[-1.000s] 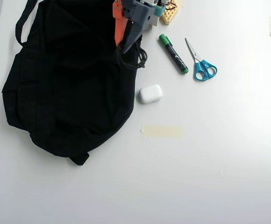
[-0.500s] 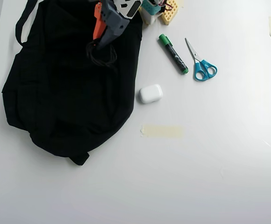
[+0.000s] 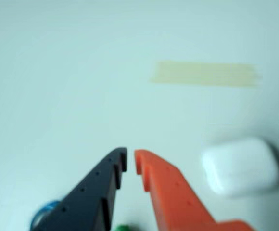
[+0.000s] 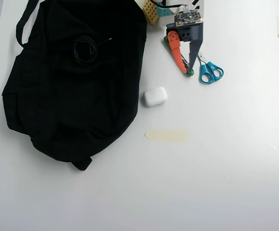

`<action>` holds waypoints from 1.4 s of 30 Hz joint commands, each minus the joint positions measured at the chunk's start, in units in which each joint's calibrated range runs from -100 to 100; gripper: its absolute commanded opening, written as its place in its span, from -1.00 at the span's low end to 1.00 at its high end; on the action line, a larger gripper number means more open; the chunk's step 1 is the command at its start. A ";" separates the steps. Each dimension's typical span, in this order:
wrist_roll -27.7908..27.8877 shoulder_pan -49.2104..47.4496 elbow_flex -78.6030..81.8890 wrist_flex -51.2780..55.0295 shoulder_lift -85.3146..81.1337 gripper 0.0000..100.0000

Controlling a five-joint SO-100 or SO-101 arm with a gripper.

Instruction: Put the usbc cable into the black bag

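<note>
The usbc cable [image 4: 85, 48], a small black coiled bundle, lies on top of the black bag [image 4: 57, 106] near its upper middle in the overhead view, with nothing holding it. My gripper [image 4: 187, 70] is well to the right of the bag, above the green-capped marker and beside the scissors. Its orange finger [image 4: 178, 54] and dark finger [image 4: 194, 50] meet at the tips. In the wrist view the gripper [image 3: 131, 157] is shut with nothing between its fingers, over bare white table. Bag and cable are out of the wrist view.
A white earbud case [image 4: 155, 96] [image 3: 240, 166] lies right of the bag. A strip of beige tape [image 4: 166, 135] [image 3: 204, 73] is stuck below it. Blue-handled scissors [image 4: 209, 71] and the marker's green tip [image 4: 191, 73] lie under and beside the gripper.
The gripper let go of the cable, which now rests on the bag. The arm swung right from over the bag to above the marker and scissors.
</note>
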 commanded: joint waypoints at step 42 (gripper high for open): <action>-3.24 21.49 35.82 16.90 -24.36 -0.96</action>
